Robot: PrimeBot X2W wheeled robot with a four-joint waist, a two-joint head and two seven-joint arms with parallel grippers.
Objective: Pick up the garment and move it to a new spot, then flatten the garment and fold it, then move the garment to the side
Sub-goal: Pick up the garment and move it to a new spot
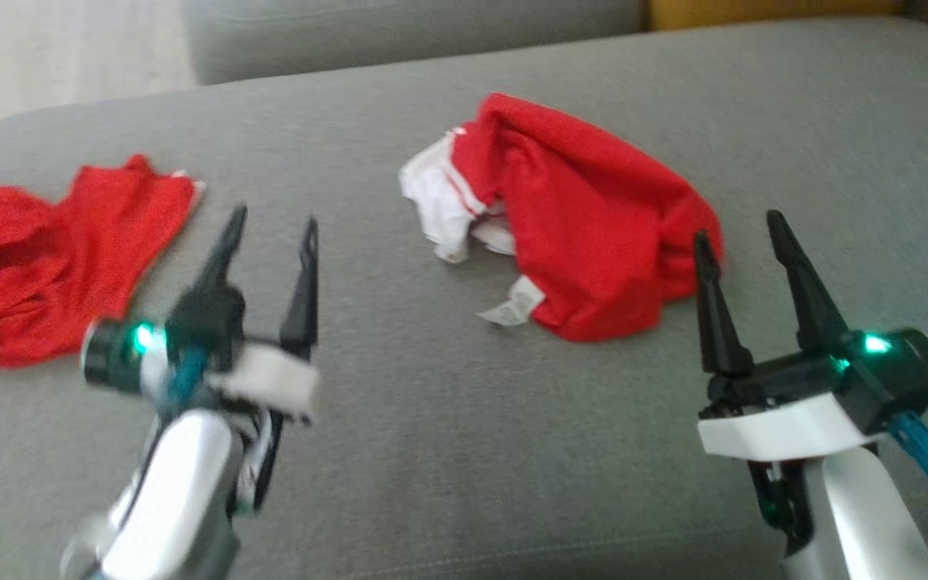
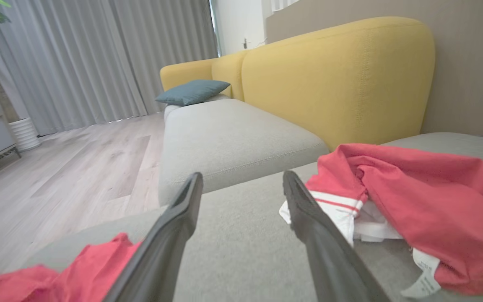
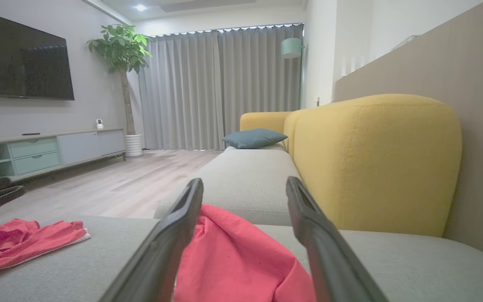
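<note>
On the broad grey upholstered sofa cushion (image 1: 448, 451), a crumpled plain red fabric garment (image 1: 37, 258) lies at the far left. Just right of it, the left end effector (image 1: 275, 217) has its two dark fingers spread wide with nothing between them. Right of centre lies a bunched red garment with white striped trim (image 1: 593, 234), a small white sewn-in label (image 1: 512, 306) poking out at its near edge (print too blurred to read), and the right end effector (image 1: 739, 227) is spread wide and empty at that garment's right edge.
</note>
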